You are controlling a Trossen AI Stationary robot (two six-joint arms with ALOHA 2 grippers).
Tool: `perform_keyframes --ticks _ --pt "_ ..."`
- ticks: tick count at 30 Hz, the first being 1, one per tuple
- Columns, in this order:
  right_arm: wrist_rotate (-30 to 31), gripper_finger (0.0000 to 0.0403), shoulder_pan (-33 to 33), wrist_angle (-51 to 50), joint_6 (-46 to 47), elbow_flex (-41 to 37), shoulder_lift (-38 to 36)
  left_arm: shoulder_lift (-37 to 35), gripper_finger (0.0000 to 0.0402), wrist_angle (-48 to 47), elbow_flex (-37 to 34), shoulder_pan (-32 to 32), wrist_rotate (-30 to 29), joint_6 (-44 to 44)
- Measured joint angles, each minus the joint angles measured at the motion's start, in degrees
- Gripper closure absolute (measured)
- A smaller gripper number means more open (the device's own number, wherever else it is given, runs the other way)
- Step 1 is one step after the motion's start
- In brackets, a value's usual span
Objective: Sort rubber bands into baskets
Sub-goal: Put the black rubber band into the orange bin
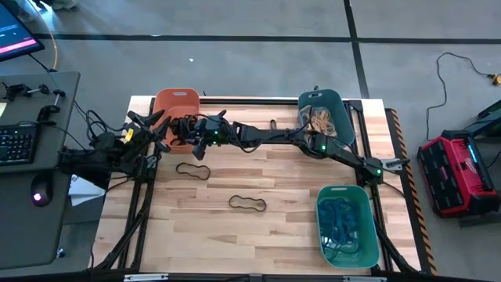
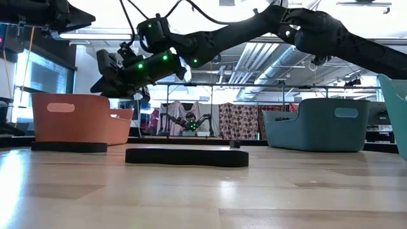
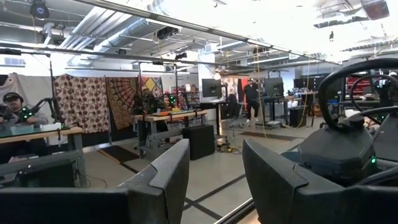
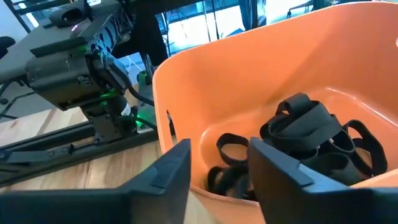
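Observation:
The orange-salmon basket (image 1: 176, 104) stands at the far left and holds several black rubber bands (image 4: 311, 134). My right gripper (image 1: 192, 137) reaches across the table to the basket's near rim; in the right wrist view (image 4: 217, 168) it is open and empty above the rim. My left gripper (image 1: 150, 125) waits open and empty just left of that basket, and it looks level into the room in the left wrist view (image 3: 214, 180). Three black rubber bands (image 1: 192, 170) (image 1: 247, 204) lie flat on the table. The nearest one also shows in the low view (image 2: 186, 156).
The dark teal-blue basket (image 1: 325, 113) at the far right holds tan bands. The lighter green basket (image 1: 344, 227) at the near right holds blue bands. My right arm (image 1: 297, 139) spans the far half of the table. A keyboard and mouse sit on a side desk (image 1: 31, 149).

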Motion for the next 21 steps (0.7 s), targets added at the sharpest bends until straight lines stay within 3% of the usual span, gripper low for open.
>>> perform_keyframes --ticks 5,10,14,18,21 --pt "-1.3 0.0231 0.0 -0.1 -0.7 0.0 -0.1 0.0 0.0259 -0.7 0.0 0.0 0.0 0.0" --pt "-2.5 0.0240 0.0 -3.5 -2.2 1.7 -0.4 0.0 0.0259 -1.8 0.0 0.0 0.0 0.0" --pt "-1.7 0.0291 0.0 -6.7 -6.9 1.4 -2.6 0.0 0.0259 -2.3 0.0 0.0 0.0 0.0" --pt "1.7 0.0379 0.7 -8.8 -12.5 1.0 -4.6 0.1 0.0259 -2.6 -0.1 0.0 0.2 0.0" --pt "3.8 0.0390 0.8 -8.5 -13.5 1.0 -5.3 0.1 0.0259 -2.6 -0.1 0.0 0.2 0.0"
